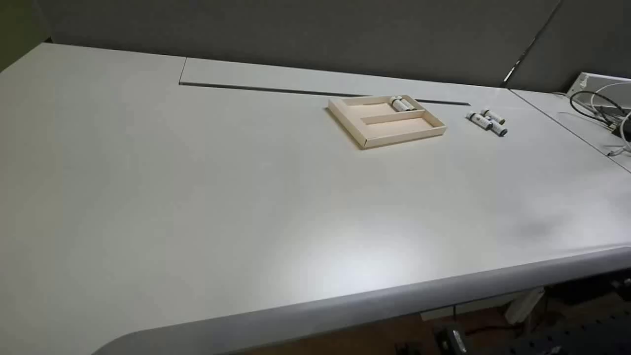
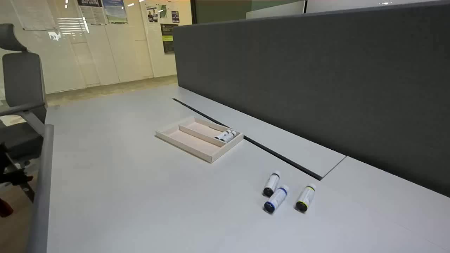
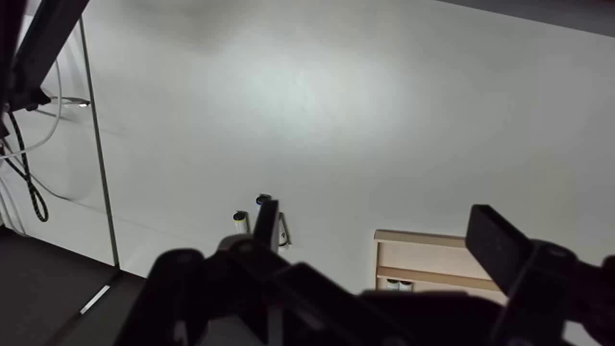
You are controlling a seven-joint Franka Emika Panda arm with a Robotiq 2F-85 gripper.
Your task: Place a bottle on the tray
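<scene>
Three tiny whitish bottles lie on their sides on the table: a black-ringed bottle (image 2: 271,183), a blue-ringed bottle (image 2: 276,199) and a yellow-ringed bottle (image 2: 305,198). This group of bottles (image 1: 479,121) also shows to the right of the tan wooden tray (image 1: 404,137). The tray (image 2: 184,148) has a divider, and two similar bottles (image 2: 229,136) lie side by side in one compartment. In the wrist view my gripper (image 3: 374,209) is open and empty above the table. Its left finger partly hides the loose bottles (image 3: 283,235); the tray (image 3: 418,239) shows between the fingers, partly covered. The gripper is outside both exterior views.
A grey partition (image 1: 296,34) stands along the table's back edge. Cables (image 1: 599,108) and a white box lie at the far right; the cables (image 3: 29,192) show left in the wrist view. A dark slot (image 2: 281,157) runs behind the tray. A chair (image 2: 24,80) stands beside the table.
</scene>
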